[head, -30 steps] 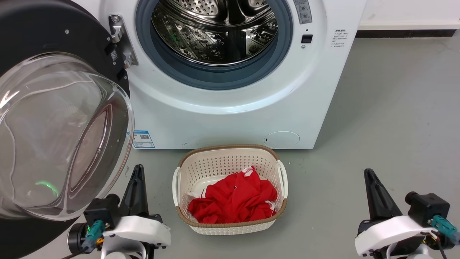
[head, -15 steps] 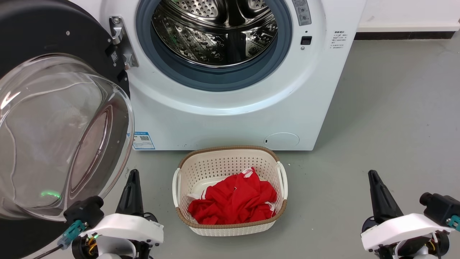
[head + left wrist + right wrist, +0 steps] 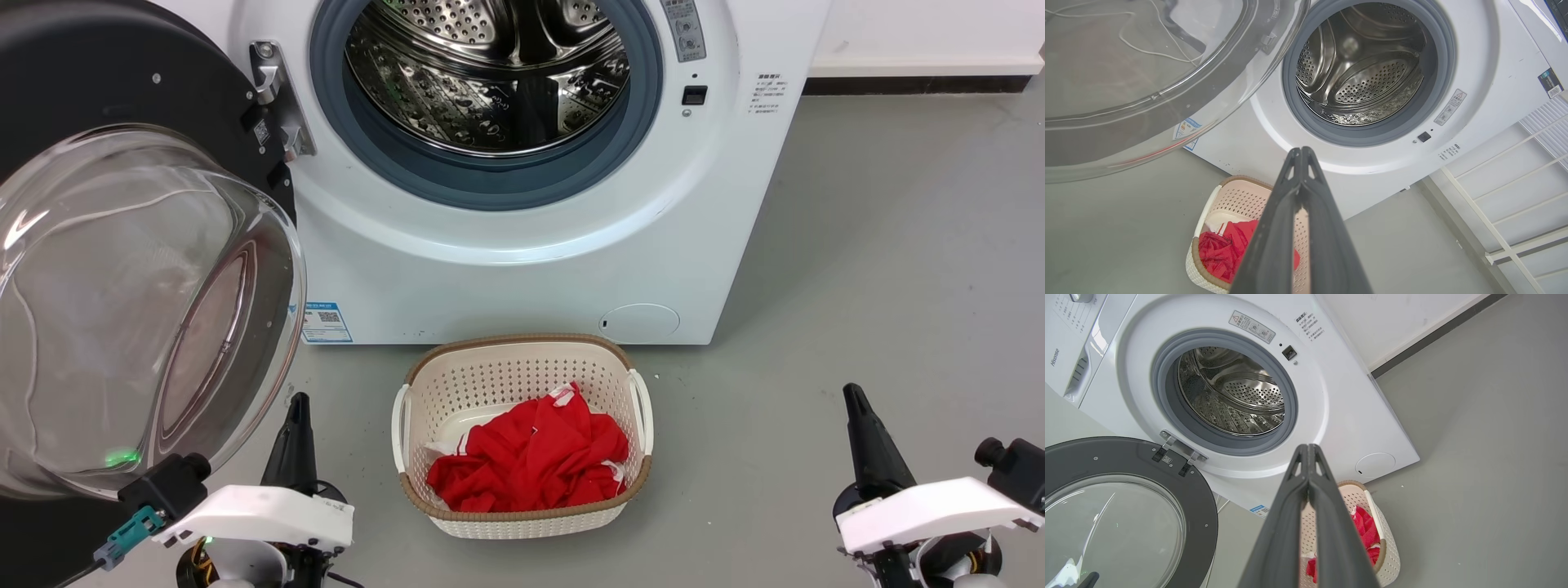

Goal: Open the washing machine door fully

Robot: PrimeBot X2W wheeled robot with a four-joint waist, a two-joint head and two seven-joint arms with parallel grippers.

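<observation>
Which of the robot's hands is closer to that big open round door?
Left. The left hand sits close beside the lower edge of the washing machine door, not touching it. The right hand is far off, on the other side of the laundry basket.

Brand "Hisense": grey lettering on the washing machine (image 3: 1339,412) top panel (image 3: 1069,355), far upper left of the right gripper (image 3: 1307,447). Blue sticker (image 3: 326,322), just beyond the left gripper (image 3: 299,402): probably a QR code, print illegible.

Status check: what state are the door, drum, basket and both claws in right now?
Washing machine door: swung wide open.
Drum: exposed, nothing visible inside.
Laundry basket: upright, holding crumpled red clothing.
Left claw: shut, holding nothing.
Right claw: shut, holding nothing.
</observation>
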